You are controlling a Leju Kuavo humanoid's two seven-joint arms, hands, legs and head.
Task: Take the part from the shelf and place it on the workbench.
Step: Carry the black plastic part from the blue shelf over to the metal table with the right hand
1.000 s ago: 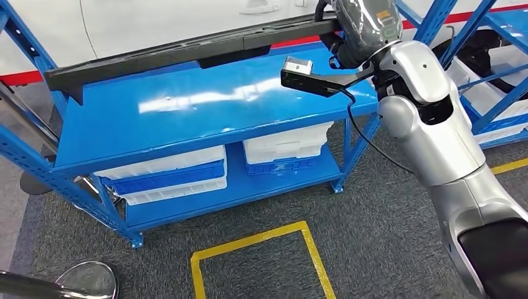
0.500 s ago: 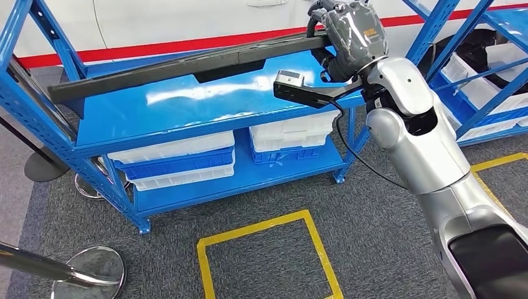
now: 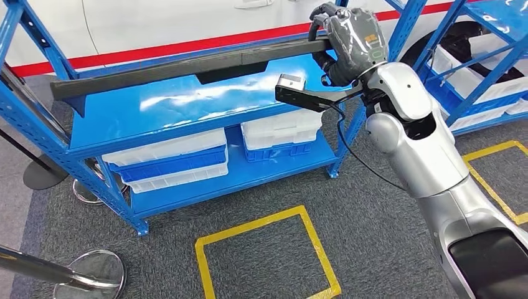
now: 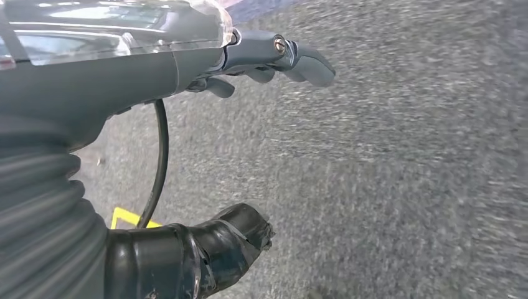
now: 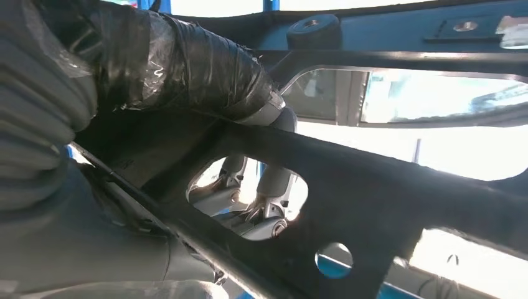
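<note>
Right hand [image 3: 352, 40] wrapped around the near end of a long black trim part [image 3: 187, 67], fingers closed on it; the part runs away from the hand to the robot's left, held in the air over the top of the blue shelf [image 3: 180, 115], its far end sticking out just past the shelf's corner post. In the right wrist view the hand [image 5: 162, 68] has its taped thumb over the part [image 5: 348, 187], grey fingers [image 5: 268, 187] visible through a cut-out in the part's underside, so grip goes around it. The part is lifted clear of the shelf top, not touching it. Below the hand, on the lower shelf level, white and blue plastic bins [image 3: 168, 162], a second stack [image 3: 280, 134] nearer the hand. Yellow floor square [image 3: 264, 255] on grey carpet below the arm. Left hand [image 4: 187, 68] hangs over carpet, holding nothing, fingers [image 4: 299, 59] partly curled, thumb apart from them. Chrome stanchion base [image 3: 87, 277] far from right hand, by the lower left corner.
</note>
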